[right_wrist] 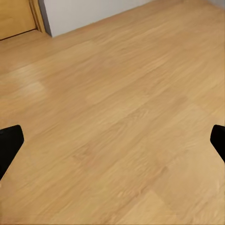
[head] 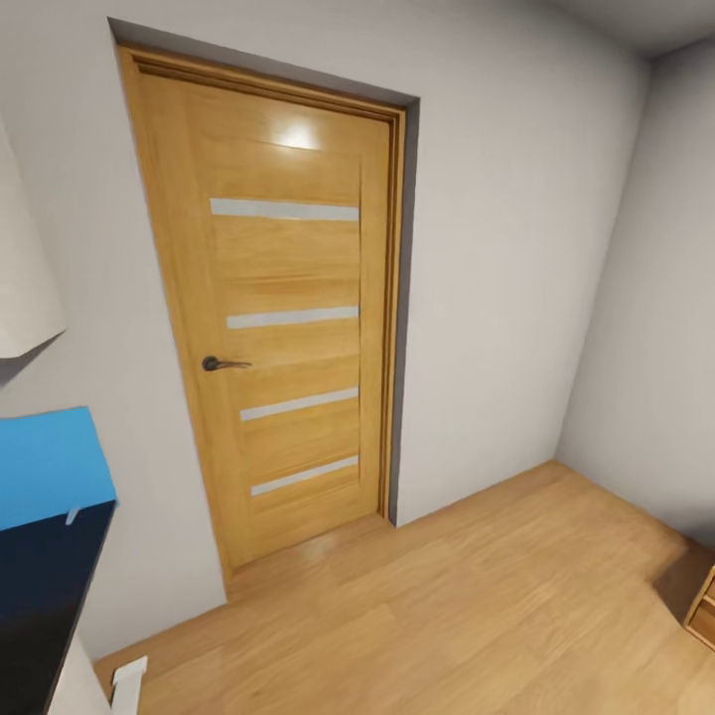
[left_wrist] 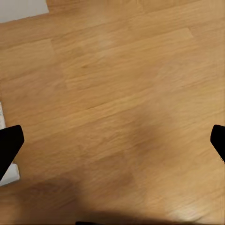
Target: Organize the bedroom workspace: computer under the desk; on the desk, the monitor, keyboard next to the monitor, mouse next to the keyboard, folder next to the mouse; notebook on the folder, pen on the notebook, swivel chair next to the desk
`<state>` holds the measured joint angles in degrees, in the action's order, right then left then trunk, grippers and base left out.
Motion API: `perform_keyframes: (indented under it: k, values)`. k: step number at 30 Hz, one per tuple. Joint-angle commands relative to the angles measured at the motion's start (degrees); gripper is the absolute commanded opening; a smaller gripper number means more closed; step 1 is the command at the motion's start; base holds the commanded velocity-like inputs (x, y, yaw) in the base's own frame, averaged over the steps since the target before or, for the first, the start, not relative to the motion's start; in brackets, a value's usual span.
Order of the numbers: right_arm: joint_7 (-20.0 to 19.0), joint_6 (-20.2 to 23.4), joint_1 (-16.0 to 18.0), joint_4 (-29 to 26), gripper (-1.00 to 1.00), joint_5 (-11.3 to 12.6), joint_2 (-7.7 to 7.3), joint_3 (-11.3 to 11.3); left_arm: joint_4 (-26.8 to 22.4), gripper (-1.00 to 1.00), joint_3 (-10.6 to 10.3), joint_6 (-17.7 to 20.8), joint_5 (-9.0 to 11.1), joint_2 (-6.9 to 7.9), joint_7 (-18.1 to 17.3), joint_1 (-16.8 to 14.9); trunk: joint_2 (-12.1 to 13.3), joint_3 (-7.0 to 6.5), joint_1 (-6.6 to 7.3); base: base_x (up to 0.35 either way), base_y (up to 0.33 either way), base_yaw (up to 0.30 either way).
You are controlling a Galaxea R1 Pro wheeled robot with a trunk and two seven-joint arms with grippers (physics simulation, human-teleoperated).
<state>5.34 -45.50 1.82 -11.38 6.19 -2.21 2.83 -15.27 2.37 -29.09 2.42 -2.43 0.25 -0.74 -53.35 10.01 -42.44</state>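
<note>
The robot is in the bedroom (head: 516, 199), a room with pale grey walls and a light wood floor (head: 477, 606). A light wood door (head: 288, 328) stands shut in the wall ahead. It has four pale strips across it and a dark handle (head: 222, 363).

At the left edge of the head view there is a bright blue panel (head: 50, 462) on the wall. Just below it is a glossy black surface (head: 40, 586), which may be the table; it is hard to tell. A bit of light wood furniture (head: 703, 606) peeks in at the right edge.

The left fingers (left_wrist: 10, 145) are spread wide apart, with bare floor between them. They hold nothing. The right fingers (right_wrist: 9, 143) are spread wide too, over bare floor, and hold nothing. The foot of the door and the grey wall lie well beyond the right fingers.
</note>
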Motion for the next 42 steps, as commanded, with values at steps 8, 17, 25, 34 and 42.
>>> perform_keyframes:
  k: [8,17,25,34,42]
  values:
    - [-0.2,-1.5,0.0,0.0,1.00,-3.1,0.16,-0.3,0.1,1.00,0.4,-0.2,0.2,-0.04,0.0,-0.1,-0.1,0.08,-0.04,0.274,-0.215,0.278]
    - [-0.2,-1.6,0.0,0.0,1.00,-4.7,0.24,-0.4,0.1,1.00,0.4,-0.2,0.2,-0.04,0.0,-0.1,-0.1,0.08,-0.04,0.263,-0.237,0.280]
    - [-0.1,-1.9,0.0,0.1,1.00,-8.4,0.37,-0.4,0.1,1.00,0.4,-0.2,0.2,-0.04,0.0,-0.1,-0.1,0.08,-0.04,0.203,-0.218,0.280]
    - [-0.1,-1.9,0.0,0.1,1.00,-9.2,0.77,-0.4,0.1,1.00,0.3,-0.2,0.1,-0.04,-0.1,-0.1,-0.1,0.08,-0.04,0.020,-0.053,0.280]
    - [-0.1,-1.9,0.0,0.1,1.00,-9.3,0.80,-0.5,0.1,1.00,0.3,-0.2,0.1,-0.04,-0.1,-0.1,-0.1,0.08,-0.04,-0.109,-0.004,0.280]
